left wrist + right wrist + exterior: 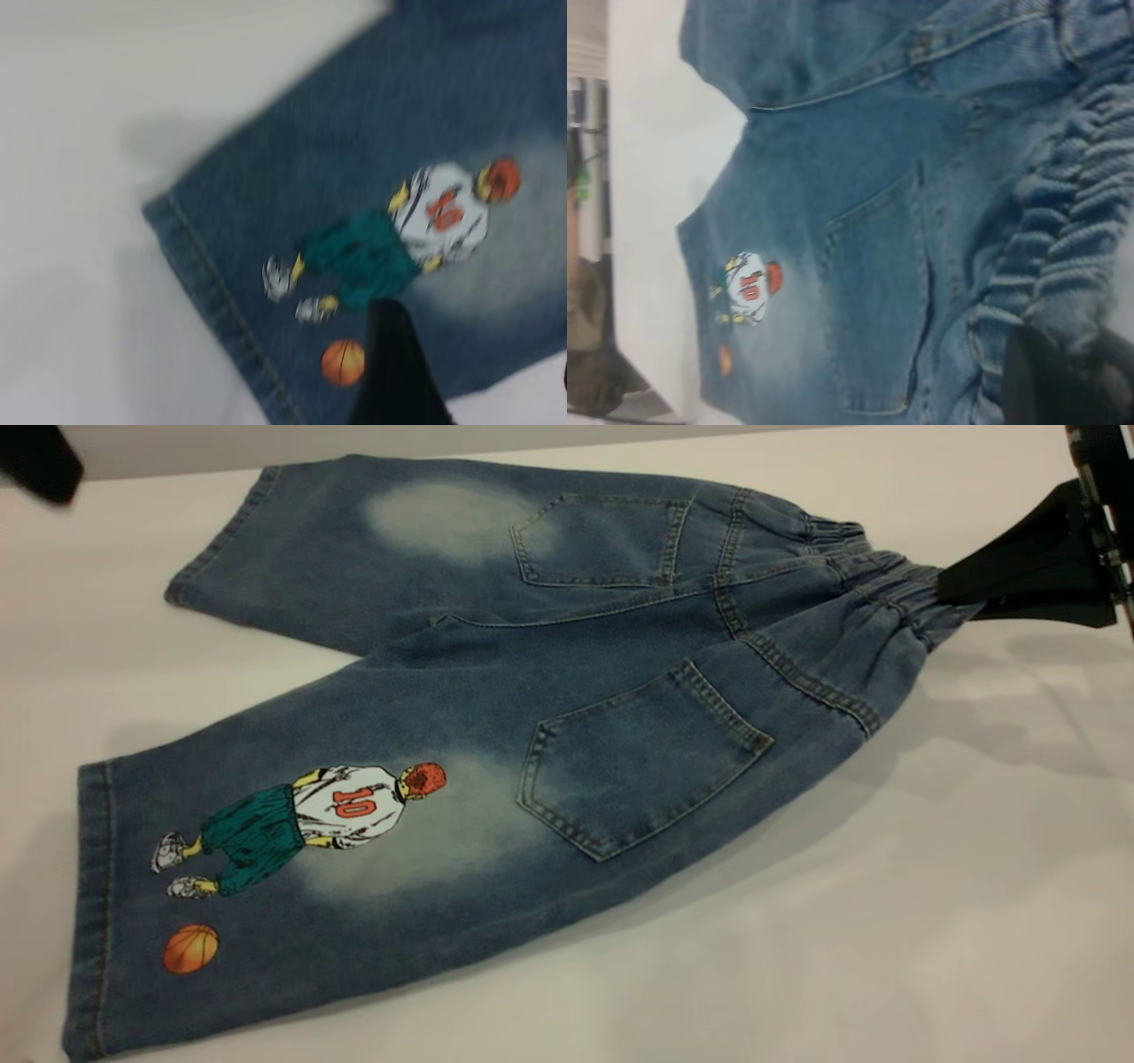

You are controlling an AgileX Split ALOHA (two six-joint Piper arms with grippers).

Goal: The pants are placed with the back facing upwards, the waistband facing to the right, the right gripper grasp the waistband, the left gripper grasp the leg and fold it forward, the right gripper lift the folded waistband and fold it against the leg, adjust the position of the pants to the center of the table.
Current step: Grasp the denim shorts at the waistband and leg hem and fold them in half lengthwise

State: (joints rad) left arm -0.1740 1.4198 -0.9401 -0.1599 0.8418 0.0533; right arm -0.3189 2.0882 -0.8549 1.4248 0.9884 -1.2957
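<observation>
Blue denim pants (532, 691) lie back side up on the white table (886, 921), both back pockets showing. The elastic waistband (886, 593) points right and is bunched and pulled taut where my right gripper (952, 593) is shut on it; the right wrist view shows the gathered waistband (1072, 230) at that gripper (1076, 354). The near leg (266, 886) carries a basketball-player print (337, 806). My left gripper (35, 460) hangs high at the far left, open above that leg's hem (213, 292). Between its fingertips (478, 372) is nothing but the cloth below.
The far leg (310, 558) spreads toward the back left. Bare table surface lies in front of and to the right of the pants. Beyond the table's left edge, dark clutter (589, 266) shows in the right wrist view.
</observation>
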